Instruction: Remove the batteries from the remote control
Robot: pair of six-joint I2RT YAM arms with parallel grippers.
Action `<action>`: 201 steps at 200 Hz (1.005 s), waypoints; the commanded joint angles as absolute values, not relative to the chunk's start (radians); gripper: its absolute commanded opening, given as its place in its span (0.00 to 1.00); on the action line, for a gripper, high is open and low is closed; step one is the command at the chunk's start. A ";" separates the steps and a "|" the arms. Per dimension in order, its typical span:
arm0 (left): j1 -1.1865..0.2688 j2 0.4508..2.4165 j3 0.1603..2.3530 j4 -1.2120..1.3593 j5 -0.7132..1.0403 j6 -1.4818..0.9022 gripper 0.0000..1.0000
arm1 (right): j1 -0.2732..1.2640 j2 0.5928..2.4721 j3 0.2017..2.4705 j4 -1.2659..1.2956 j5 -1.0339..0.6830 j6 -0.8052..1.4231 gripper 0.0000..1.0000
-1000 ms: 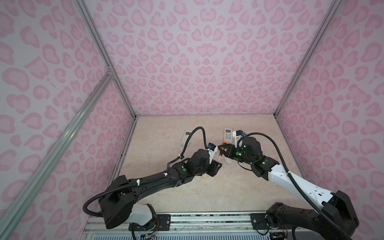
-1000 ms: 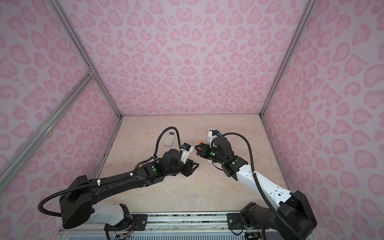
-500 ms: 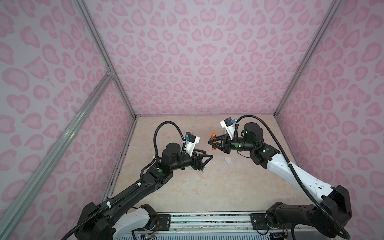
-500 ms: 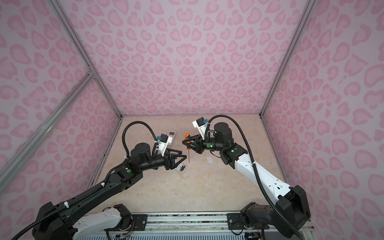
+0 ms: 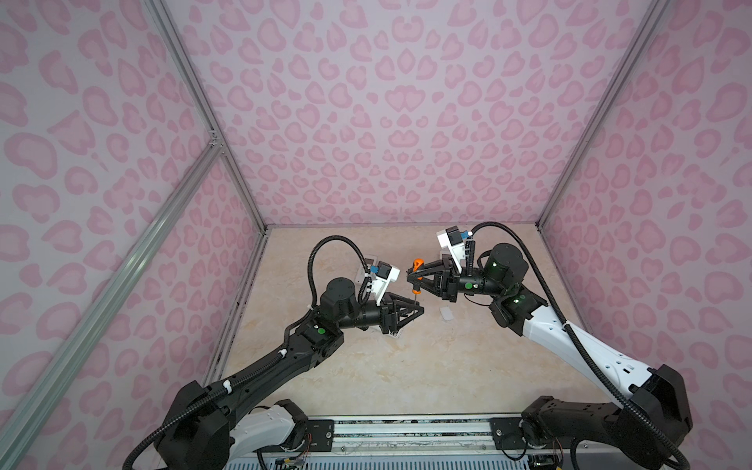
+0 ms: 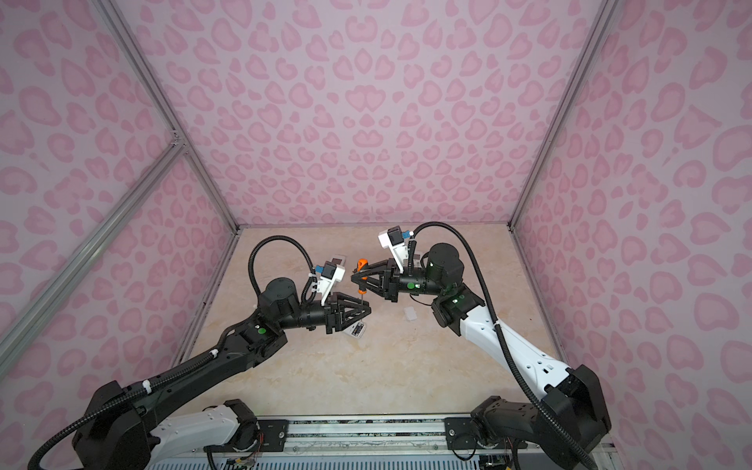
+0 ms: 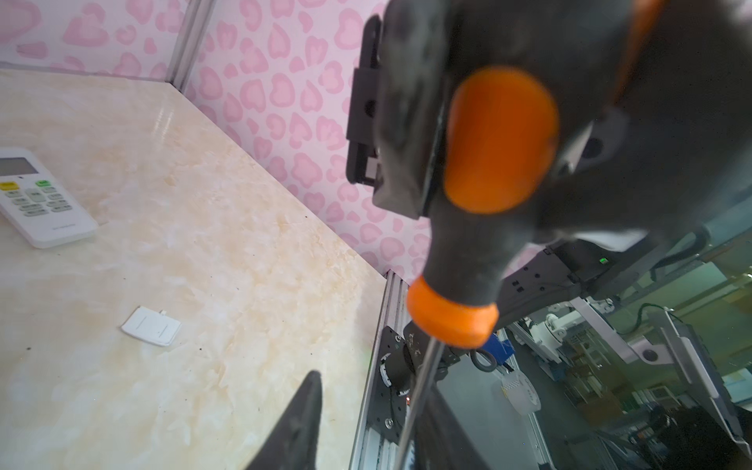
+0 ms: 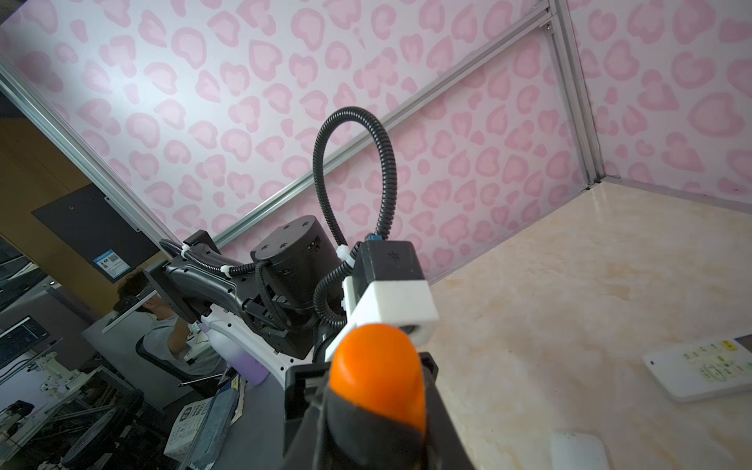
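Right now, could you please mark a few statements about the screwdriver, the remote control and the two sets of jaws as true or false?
1. The right jaws hold the screwdriver by its handle. True.
2. The screwdriver lies flat on the table. False: it is held above the table, shaft pointing down.
3. A white battery cover lies loose on the table. True.
4. The left jaws grip the white remote control. False: that remote control lies button side up on the table, untouched; the left jaws flank the screwdriver's shaft.
5. Batteries lie beside the cover. False: no batteries show in any view.
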State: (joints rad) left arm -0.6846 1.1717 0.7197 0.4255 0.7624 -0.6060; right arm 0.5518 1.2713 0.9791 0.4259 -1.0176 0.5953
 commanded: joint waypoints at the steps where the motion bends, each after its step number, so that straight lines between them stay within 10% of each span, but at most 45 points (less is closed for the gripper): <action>1: -0.690 1.186 0.729 0.490 0.798 -0.617 0.16 | 0.552 1.267 0.967 0.507 -1.014 0.634 0.00; 19: -0.690 1.173 0.724 0.466 0.764 -0.596 0.06 | 0.552 1.260 0.965 0.495 -0.980 0.644 0.02; 41: -0.690 1.141 0.715 0.397 0.668 -0.535 0.04 | 0.556 1.236 0.945 0.476 -0.889 0.681 0.44; 69: -0.700 1.101 0.716 0.274 0.519 -0.437 0.04 | 0.561 1.203 0.960 0.310 -0.741 0.688 0.68; 201: -0.875 1.140 0.884 -0.143 -0.020 -0.140 0.04 | 0.680 1.285 1.126 -0.132 -0.438 0.630 0.40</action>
